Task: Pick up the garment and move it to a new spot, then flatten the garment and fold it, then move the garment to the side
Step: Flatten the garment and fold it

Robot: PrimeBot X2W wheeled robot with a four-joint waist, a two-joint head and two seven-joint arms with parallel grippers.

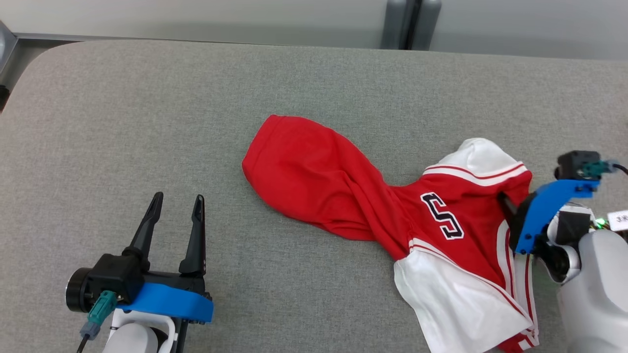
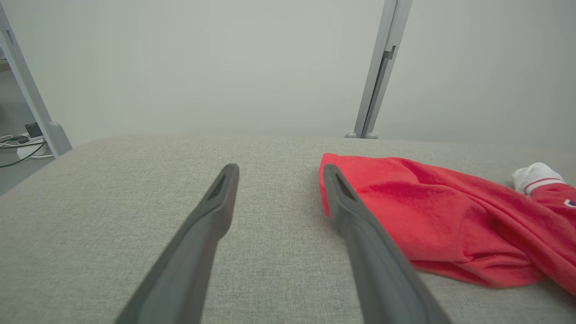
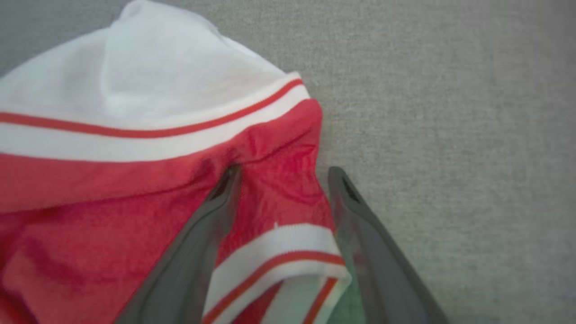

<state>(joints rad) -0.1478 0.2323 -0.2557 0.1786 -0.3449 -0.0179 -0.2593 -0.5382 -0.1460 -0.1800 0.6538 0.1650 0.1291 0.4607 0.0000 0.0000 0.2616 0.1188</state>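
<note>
Near left of the table [image 1: 147, 98], the left gripper [image 1: 178, 197] sits over bare grey cloth, its two long dark fingers spread wide with nothing between them; it has a blue bracket and black body behind. Near right, the right gripper [image 3: 284, 170] is also spread wide, not clamped: a bunched fold of the garment [image 1: 343, 186] lies between its fingers, one finger on the red fabric, the other on the grey surface just beside a white ribbed hem with a red stripe. The garment is a soft knit jersey, red with white striped panels, crumpled and twisted, lying from the near right side toward the table's middle. Its large white panel [image 1: 456, 304] is nearest and runs off the bottom of the head view, so its near end cannot be told. A dark S letter [image 1: 441, 214] outlined in white faces up on the red part, and a white sleeve [image 1: 478, 157] points toward the far right. The plain red end is rounded and rumpled, well apart from the left gripper. The table cover is coarse grey woven fabric, with a rounded far left corner; broad bare room lies on the left half and along the far edge. Beyond are pale wall panels and a grey post [image 1: 411, 24].
</note>
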